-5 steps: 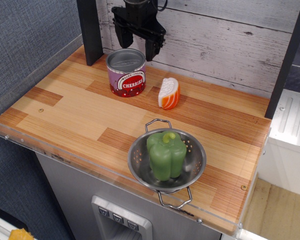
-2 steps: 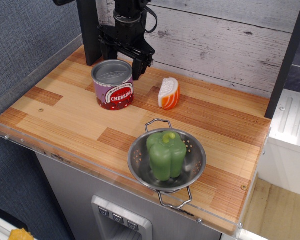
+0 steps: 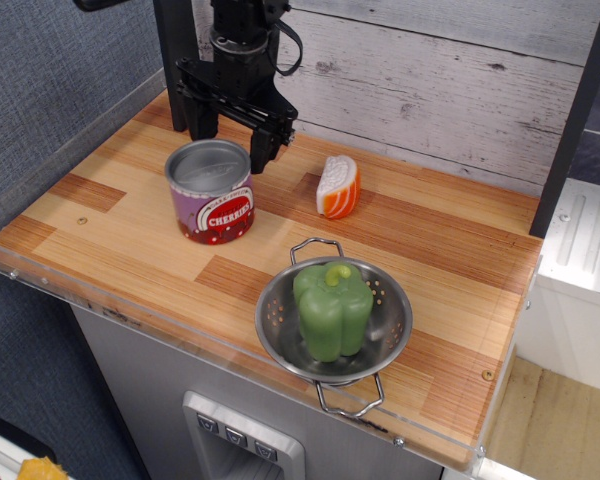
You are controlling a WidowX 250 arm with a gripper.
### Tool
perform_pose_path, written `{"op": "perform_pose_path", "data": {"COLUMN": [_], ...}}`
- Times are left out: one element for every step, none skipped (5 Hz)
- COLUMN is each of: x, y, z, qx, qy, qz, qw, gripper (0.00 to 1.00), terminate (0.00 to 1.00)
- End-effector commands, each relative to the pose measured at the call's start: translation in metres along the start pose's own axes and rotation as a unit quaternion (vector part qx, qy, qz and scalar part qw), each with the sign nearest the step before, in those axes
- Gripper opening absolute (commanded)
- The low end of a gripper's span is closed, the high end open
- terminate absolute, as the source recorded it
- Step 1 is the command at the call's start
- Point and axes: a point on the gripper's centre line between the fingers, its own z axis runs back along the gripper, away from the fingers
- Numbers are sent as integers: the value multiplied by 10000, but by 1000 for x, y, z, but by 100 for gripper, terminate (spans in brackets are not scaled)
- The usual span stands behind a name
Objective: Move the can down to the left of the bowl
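Observation:
The can (image 3: pixel 212 195) has a silver lid and a purple "CHERRIES" label. It stands on the wooden counter (image 3: pixel 110 215), up and to the left of the bowl (image 3: pixel 383 345). The bowl is a shiny steel colander near the front edge and holds a green pepper (image 3: pixel 331 308). My black gripper (image 3: pixel 230 147) is just behind the can. Its jaws stand wide apart against the can's far right rim. One finger (image 3: pixel 263 148) is beside the rim on the right, and the other is partly hidden behind the can. The jaws do not close around it.
An orange-and-white wedge (image 3: pixel 337 187) lies to the right of the can, up from the bowl. A dark post (image 3: pixel 178 60) stands at the back left. A clear plastic lip (image 3: pixel 40 275) edges the counter's front and right sides.
The gripper and the can have moved together down and to the left, away from the back wall and the wedge. The bowl, pepper and wedge have not moved.

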Motion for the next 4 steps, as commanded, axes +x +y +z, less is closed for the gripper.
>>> {"op": "perform_pose_path", "data": {"x": [-24, -35, -45, -57], "y": [11, 10, 12, 14], "z": [24, 21, 23, 28], "qx": [109, 157, 175, 166], "qy": [-84, -10, -30, -132], "qz": [246, 331, 382, 460], "qw": [9996, 9993, 9991, 9987], "gripper": [100, 100, 100, 100], "terminate": [0, 0, 0, 0]}}
